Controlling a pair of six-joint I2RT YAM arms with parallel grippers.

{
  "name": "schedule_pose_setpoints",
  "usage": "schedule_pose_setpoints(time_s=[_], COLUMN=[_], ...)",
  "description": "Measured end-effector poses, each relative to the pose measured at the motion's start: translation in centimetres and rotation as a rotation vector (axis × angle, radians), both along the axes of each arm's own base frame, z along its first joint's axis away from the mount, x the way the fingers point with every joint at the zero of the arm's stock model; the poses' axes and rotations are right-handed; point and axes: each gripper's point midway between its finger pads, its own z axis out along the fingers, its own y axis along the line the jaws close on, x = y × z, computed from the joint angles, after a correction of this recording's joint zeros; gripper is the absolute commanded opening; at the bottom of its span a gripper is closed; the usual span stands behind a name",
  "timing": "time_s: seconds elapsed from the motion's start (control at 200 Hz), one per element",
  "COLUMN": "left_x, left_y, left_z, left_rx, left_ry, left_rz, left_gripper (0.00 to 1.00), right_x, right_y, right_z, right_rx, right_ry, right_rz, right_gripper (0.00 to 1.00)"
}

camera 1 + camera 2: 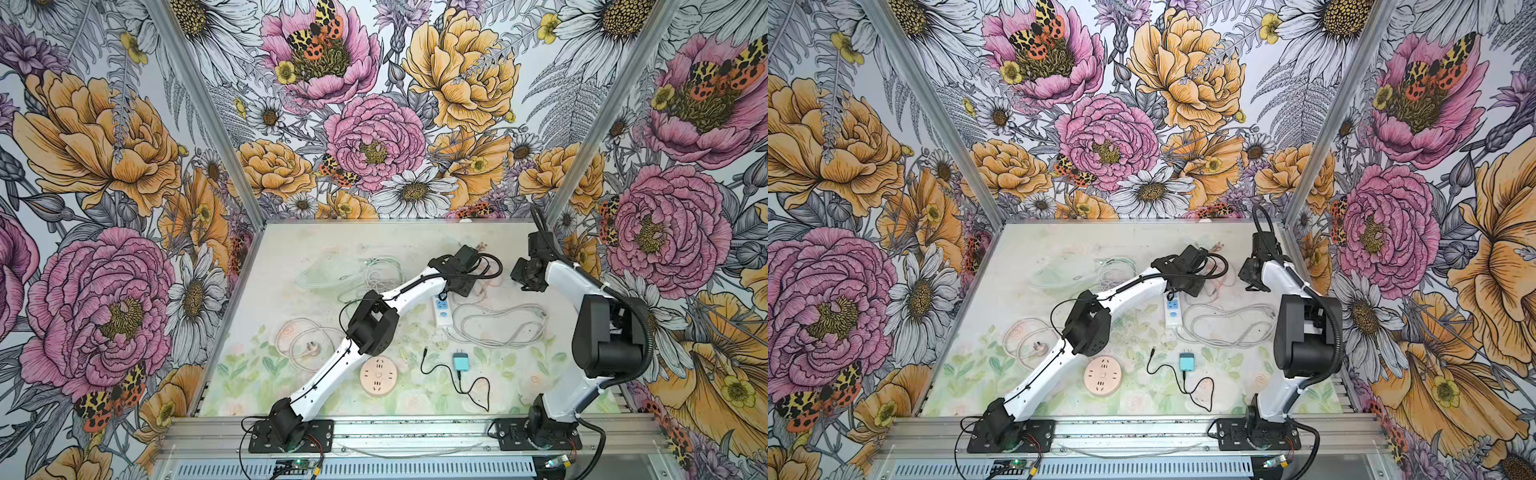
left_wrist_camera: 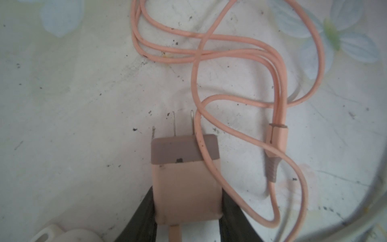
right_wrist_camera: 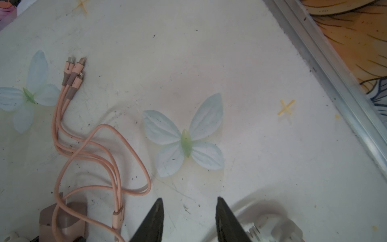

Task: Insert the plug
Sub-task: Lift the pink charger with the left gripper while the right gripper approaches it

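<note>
**Bench (image 1: 332, 241), near edge to far edge.** Nearest you, a round pink socket disc (image 1: 378, 374) is lying by the near edge, just beside the left arm. To its right a teal charger block (image 1: 460, 362) is lying with a thin black cable (image 1: 465, 384) trailing toward that edge.

Toward the middle of the bench, in both top views, a white power strip (image 1: 444, 309) is lying lengthwise. A loose white cable (image 1: 503, 328) is coiling beside it on the right.

Just beyond the strip's far end, your left gripper (image 2: 187, 201) is clamping the pink charger plug (image 2: 184, 167). One black finger (image 2: 146, 209) is pressing each side of its body, and the metal prongs (image 2: 173, 123) are pointing away from the wrist. You cannot tell whether the plug is clear of the bench.

Its pink cable (image 2: 278, 83) is looping over the plug and across the bench on the far side. The cable is ending in three connector tips (image 3: 74, 69).

To the right, apart from the plug, your right gripper (image 3: 189, 201) is hanging with its jaws parted and only bare bench between them. A white plug (image 3: 272, 230) is lying just beside one finger.
</note>
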Motion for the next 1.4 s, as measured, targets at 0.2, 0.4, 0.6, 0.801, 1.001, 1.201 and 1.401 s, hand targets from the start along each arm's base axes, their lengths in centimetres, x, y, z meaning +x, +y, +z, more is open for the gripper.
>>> schedule_pose_setpoints(time_s=[0.2,0.4,0.6,0.801,1.001,1.201,1.401], left_x=[-1.4,-2.4,-4.0,-6.0,-7.4,-7.9,-8.4], left_y=[1.7,2.2,1.9,2.5,3.3,2.8,2.3], left_z=[2.3,9.6,12.7,9.2,6.6,8.8,12.1], left_rx=[0.029,-0.069,-0.151,-0.097,-0.09,-0.188,-0.277], left_ry=[0.016,-0.015,0.007,0.071,0.125,0.116,0.088], left_rz=[-0.012,-0.023,-0.064,-0.102,-0.101,-0.099,-0.128], left_gripper=[0.35,0.35,0.33,0.32,0.33,0.33,0.33], right_x=[-0.3,-1.1,-2.7,-4.3,-4.9,-5.9,-6.3], right_y=[0.9,2.8,5.3,8.3,11.3,13.4,13.6], right_z=[2.6,5.1,5.3,5.5,7.4,6.2,5.2], right_rx=[0.033,0.097,0.231,0.363,0.43,0.465,0.479], right_ry=[-0.068,-0.142,-0.175,-0.191,-0.238,-0.199,-0.176], right_rz=[0.025,0.077,0.125,0.181,0.258,0.302,0.302], right_gripper=[0.43,0.44,0.44,0.46,0.46,0.46,0.47])
